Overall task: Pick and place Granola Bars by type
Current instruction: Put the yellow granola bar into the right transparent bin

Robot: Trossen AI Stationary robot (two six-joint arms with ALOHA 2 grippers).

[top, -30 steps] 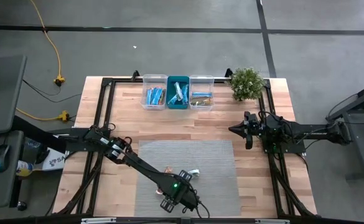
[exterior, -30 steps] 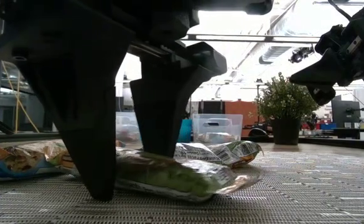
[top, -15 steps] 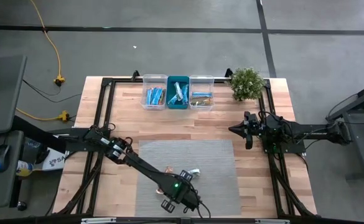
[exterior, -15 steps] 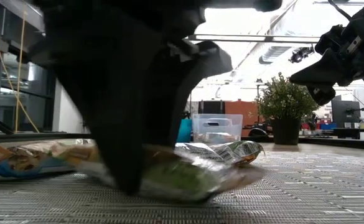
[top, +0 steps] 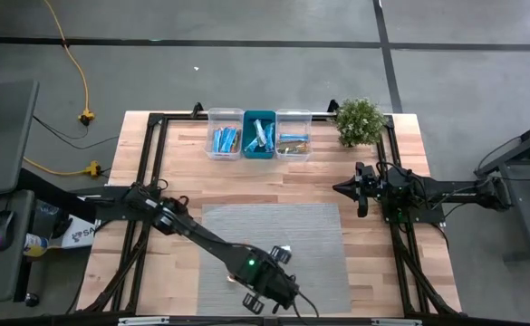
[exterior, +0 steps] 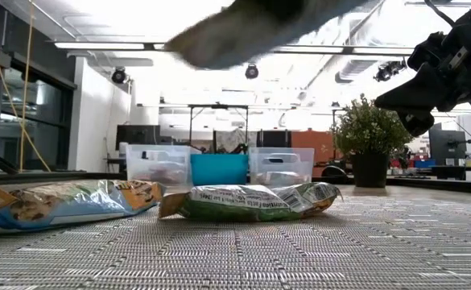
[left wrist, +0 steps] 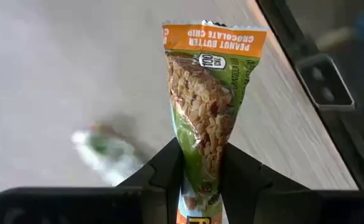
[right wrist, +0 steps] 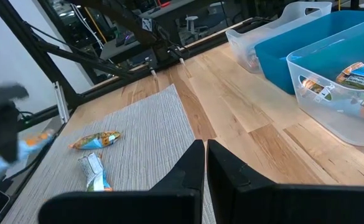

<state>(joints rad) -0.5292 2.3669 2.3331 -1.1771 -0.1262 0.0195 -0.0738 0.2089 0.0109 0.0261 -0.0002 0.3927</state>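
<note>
One granola bar (left wrist: 203, 118) lifted, left pincer (left wrist: 197, 165) raised

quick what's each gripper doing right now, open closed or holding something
Left gripper: shut on a green and orange granola bar, lifted off the grey mat.
Right gripper: shut, holding nothing, waiting by the table's right edge.

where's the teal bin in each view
high view: teal bin, top centre, middle of three bins.
low view: centre background.
left wrist view: not identifiable.
right wrist view: upper right.
shared landmark: the clear bins flanking it on both sides.
</note>
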